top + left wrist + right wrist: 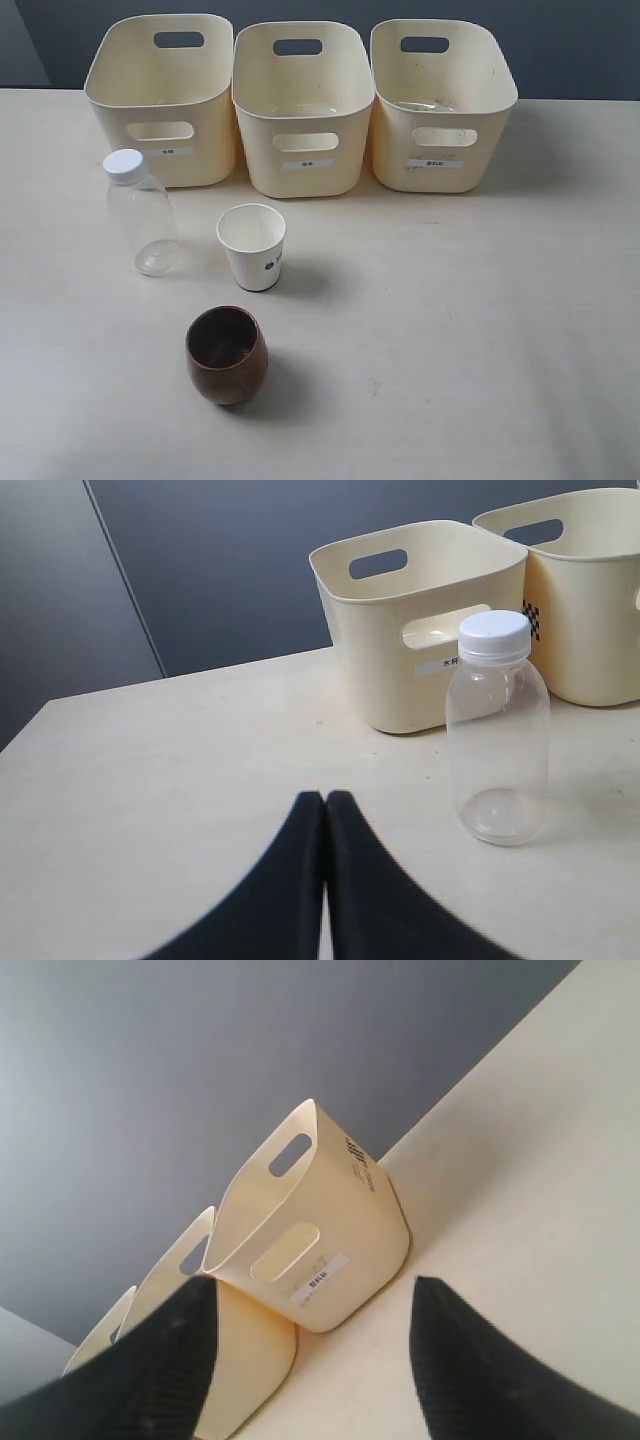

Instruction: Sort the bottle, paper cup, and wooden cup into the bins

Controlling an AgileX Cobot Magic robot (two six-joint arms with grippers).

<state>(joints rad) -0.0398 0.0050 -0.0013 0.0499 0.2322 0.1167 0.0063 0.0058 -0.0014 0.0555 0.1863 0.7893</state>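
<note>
Three cream bins stand in a row at the back: left bin (pixel 160 100), middle bin (pixel 303 108), right bin (pixel 440 105). The clear bottle (pixel 141 213) with a white cap stands upright before the left bin. The white paper cup (pixel 253 246) sits right of it, and the brown wooden cup (pixel 227 355) nearer the front. No gripper shows in the exterior view. My left gripper (pixel 325 800) is shut and empty, short of the bottle (pixel 497 730). My right gripper (pixel 312 1295) is open, empty, facing the right bin (pixel 320 1235).
All things rest on a pale table (pixel 470 330) with a dark wall behind. The right bin seems to hold something clear inside (pixel 430 105).
</note>
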